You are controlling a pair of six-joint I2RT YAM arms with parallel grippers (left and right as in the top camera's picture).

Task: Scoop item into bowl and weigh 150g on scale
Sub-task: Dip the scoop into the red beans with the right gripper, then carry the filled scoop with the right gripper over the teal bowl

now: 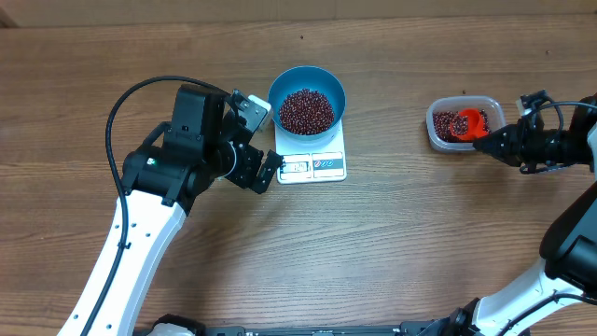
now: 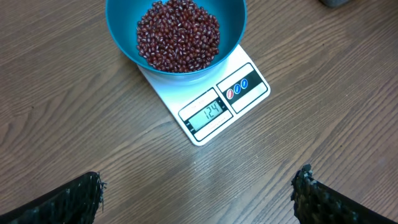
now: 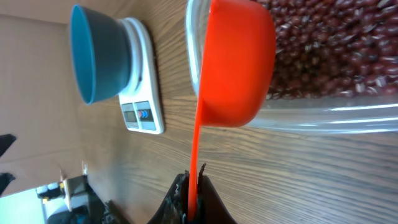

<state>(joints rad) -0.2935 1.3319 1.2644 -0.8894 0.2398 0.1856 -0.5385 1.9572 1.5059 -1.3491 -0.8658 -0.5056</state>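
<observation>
- My left gripper (image 2: 196, 199) hangs spread wide, grasping nothing, just left of the scale (image 2: 224, 102).
- The scale's long axis runs away from me, with the display end nearest, reading 124.
- The blue bowl (image 1: 276, 93) sits on its far end, holding heaped beans (image 1: 306, 110).
- The clear tub (image 1: 435, 131), well to the right, holds more beans.
- My right gripper (image 3: 193, 202) is clenched on the handle of the orange scoop (image 3: 236, 68), which points left with its cup at the tub.

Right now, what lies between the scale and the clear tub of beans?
Nothing: in the overhead view only bare wooden table separates the white scale from the clear tub.
</observation>
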